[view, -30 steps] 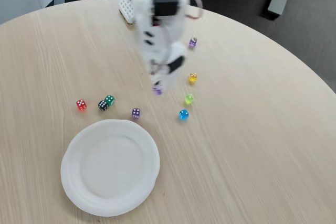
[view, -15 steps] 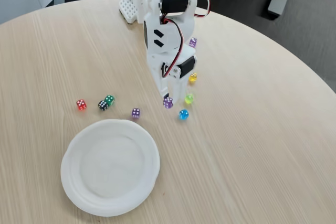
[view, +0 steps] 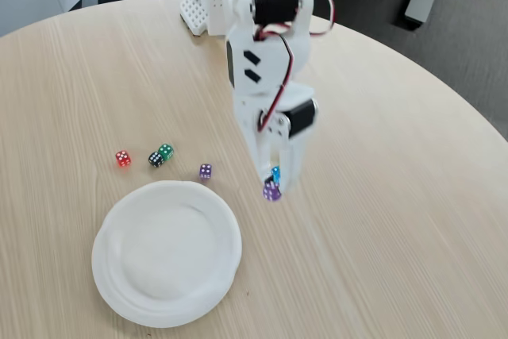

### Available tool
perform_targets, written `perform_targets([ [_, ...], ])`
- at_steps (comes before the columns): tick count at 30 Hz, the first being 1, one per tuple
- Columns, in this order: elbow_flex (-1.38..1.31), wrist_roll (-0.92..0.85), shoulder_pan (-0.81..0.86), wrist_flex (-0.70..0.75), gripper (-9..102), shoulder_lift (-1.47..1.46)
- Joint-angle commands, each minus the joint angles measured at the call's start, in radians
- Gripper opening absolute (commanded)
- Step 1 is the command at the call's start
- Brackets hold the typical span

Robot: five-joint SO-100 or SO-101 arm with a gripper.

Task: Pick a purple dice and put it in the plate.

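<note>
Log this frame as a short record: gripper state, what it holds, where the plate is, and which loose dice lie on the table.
gripper: gripper shut on the purple dice, lifted, in the fixed view
plate: white plate at lower left, nothing in it
position: dice is right of the plate rim, not yet over it
loose dice: red die, black die, green die, lilac die
partly hidden: blue die behind the fingers
surface: round wooden table

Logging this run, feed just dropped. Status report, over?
Gripper shut on purple dice, right of the plate in the fixed view. Not over the rim yet. A lilac die sits above the plate, clear of it.
</note>
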Motion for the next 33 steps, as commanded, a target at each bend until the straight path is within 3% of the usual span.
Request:
perform_targets([
  [1,-0.074,0.021,0.000,0.026,0,-0.015],
  [14,-0.075,0.037,0.014,0.325,0,-0.146],
  [21,-0.060,-0.014,0.029,0.336,0,-0.130],
  [33,-0.060,-0.091,0.209,0.336,0,-0.130],
])
